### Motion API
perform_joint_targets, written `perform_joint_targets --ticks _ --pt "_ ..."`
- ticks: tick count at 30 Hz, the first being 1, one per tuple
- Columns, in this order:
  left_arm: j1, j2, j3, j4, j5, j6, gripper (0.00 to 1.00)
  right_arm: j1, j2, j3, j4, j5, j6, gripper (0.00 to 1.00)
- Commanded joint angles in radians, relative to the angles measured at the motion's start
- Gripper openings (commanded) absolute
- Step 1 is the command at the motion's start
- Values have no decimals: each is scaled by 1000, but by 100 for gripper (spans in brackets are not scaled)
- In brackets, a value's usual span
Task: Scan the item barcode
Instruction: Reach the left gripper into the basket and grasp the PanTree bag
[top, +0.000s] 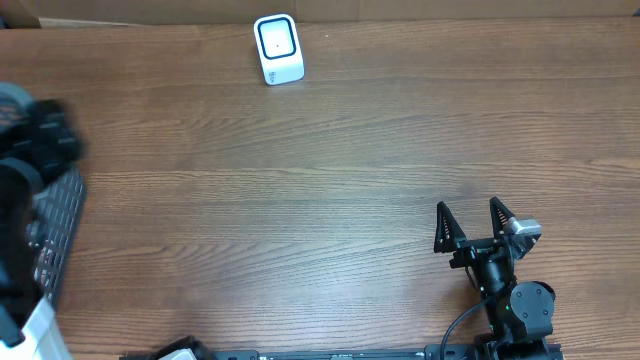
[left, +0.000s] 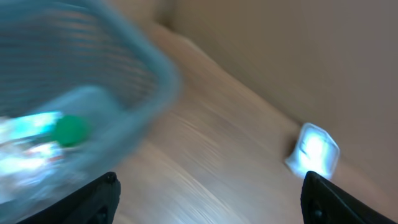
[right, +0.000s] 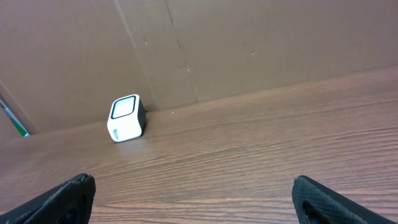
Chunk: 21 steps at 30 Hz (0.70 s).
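The white barcode scanner (top: 278, 48) stands at the table's far edge, its window facing up and forward; it also shows in the right wrist view (right: 126, 118) and, blurred, in the left wrist view (left: 314, 151). A blue-grey mesh basket (left: 155, 81) holds blurred items, one with a green part (left: 69, 129); no barcode is readable. My left gripper (left: 211, 190) is open beside the basket, nothing between its fingers. My left arm (top: 40, 140) is a dark blur at the left edge. My right gripper (top: 470, 222) rests open near the front right, holding nothing.
The basket (top: 58, 225) sits at the table's left edge, partly under the left arm. A cardboard wall (right: 249, 43) runs along the back of the table behind the scanner. Bare wood lies between the basket, the scanner and the right gripper.
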<state>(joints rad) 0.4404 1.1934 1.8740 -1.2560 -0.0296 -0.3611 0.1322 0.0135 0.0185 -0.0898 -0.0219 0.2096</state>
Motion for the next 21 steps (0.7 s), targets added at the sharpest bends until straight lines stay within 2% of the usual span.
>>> perform_joint_targets --ticks 1,3,5,9,15,21 --pt "190 0 38 -21 -112 -73 82 -3 -10 -11 6 1 2 100" --pt "290 8 37 -42 -112 -105 83 -3 -10 -10 6 1 2 100" --pt "385 26 24 -75 -112 -189 88 -3 -10 -11 6 1 2 100" --pt "485 91 -13 -111 -113 -242 100 -3 -10 -10 6 1 2 100" --pt "536 233 -34 -135 -193 -249 100 -3 -10 -10 6 1 2 100" --pt "582 368 -34 -121 -204 -245 100 -3 -10 -11 6 1 2 100"
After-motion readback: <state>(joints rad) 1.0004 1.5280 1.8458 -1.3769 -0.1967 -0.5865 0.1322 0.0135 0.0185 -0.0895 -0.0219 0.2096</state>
